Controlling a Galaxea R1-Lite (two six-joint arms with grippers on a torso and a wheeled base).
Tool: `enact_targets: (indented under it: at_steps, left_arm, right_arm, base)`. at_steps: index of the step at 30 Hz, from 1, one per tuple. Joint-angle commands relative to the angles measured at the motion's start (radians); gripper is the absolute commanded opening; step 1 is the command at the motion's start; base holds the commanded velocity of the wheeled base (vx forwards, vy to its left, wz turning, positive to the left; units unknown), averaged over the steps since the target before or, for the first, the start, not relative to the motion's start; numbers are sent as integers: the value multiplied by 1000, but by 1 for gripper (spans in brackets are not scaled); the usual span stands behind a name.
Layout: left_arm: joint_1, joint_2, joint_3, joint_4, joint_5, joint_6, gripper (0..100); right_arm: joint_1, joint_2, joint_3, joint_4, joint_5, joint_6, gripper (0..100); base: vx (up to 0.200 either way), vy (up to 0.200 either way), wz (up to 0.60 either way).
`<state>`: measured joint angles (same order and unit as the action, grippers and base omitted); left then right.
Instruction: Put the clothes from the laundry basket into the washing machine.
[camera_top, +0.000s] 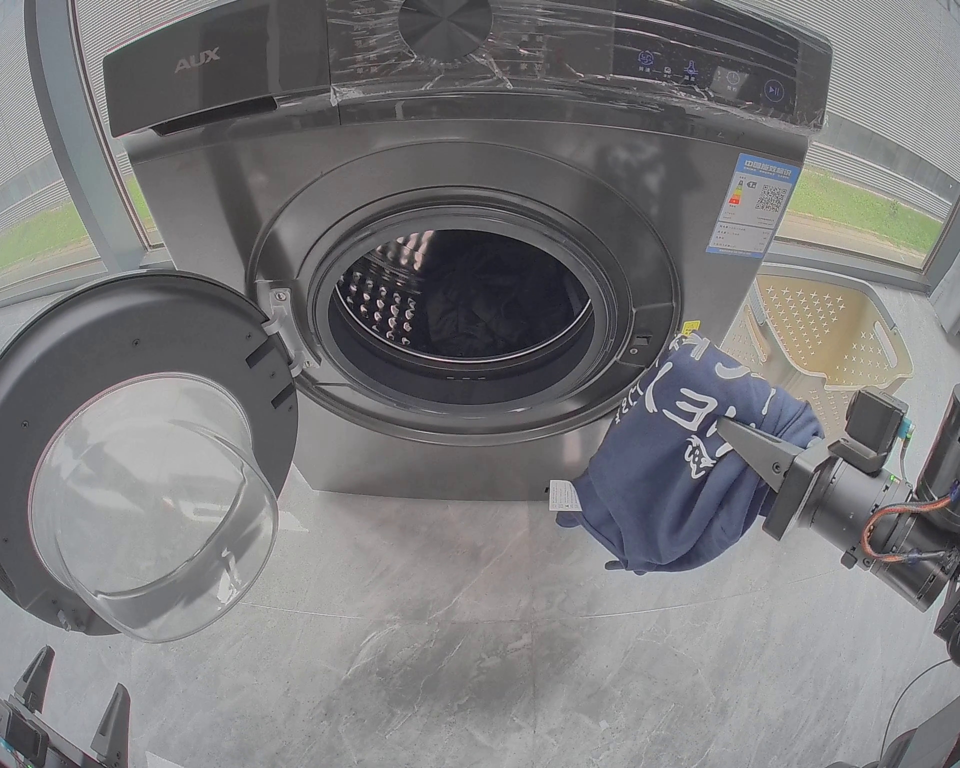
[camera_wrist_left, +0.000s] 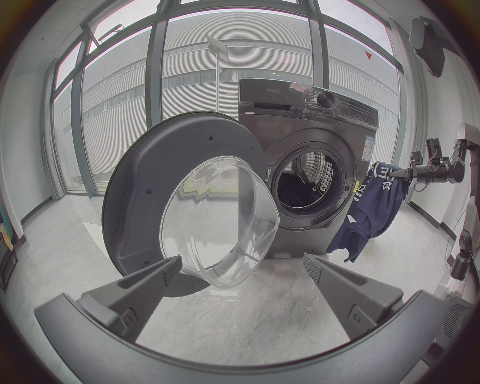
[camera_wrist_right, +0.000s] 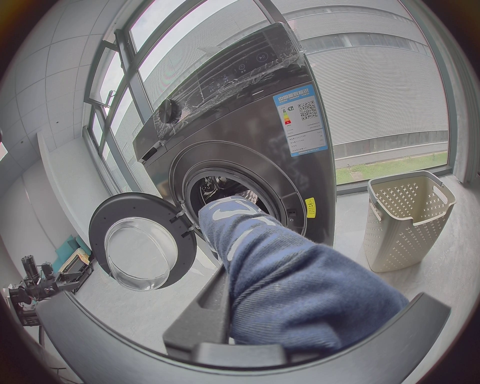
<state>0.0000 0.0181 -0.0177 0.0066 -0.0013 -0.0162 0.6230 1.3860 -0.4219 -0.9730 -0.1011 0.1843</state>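
A dark grey washing machine (camera_top: 470, 130) stands ahead, its round door (camera_top: 130, 450) swung wide to the left and its drum (camera_top: 460, 300) holding dark cloth. My right gripper (camera_top: 735, 435) is shut on a navy blue garment (camera_top: 680, 460) with white print, which hangs above the floor just right of and below the drum opening. The same garment (camera_wrist_right: 295, 285) drapes over the fingers in the right wrist view. A cream laundry basket (camera_top: 830, 335) stands right of the machine. My left gripper (camera_wrist_left: 240, 270) is open, low at the near left, in front of the door (camera_wrist_left: 185, 195).
Grey marble-look floor (camera_top: 450, 620) lies free in front of the machine. The open door with its clear bowl (camera_top: 150, 500) juts out over the left side. Large windows (camera_wrist_left: 125, 100) and their frames run behind the machine.
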Motion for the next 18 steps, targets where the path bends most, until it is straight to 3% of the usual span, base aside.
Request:
enact_targets:
  at_steps: [1, 3, 12, 18]
  left_arm:
    - [2, -15, 18, -2, -3, 16, 100]
    - [3, -17, 18, 0, -5, 38, 100]
    - [2, -17, 16, -2, -3, 25, 100]
    - [3, -18, 16, -11, -11, 36, 100]
  right_arm:
    - [14, 5, -1, -3, -3, 0, 0]
    - [15, 18, 3, 0, -3, 1, 0]
    - [70, 45, -5, -15, -5, 11, 0]
    - [141, 125, -92, -16, -68, 57, 0]
  base:
    - [0, 0, 0]
    - [0, 0, 0]
    - [0, 0, 0]
    - [0, 0, 0]
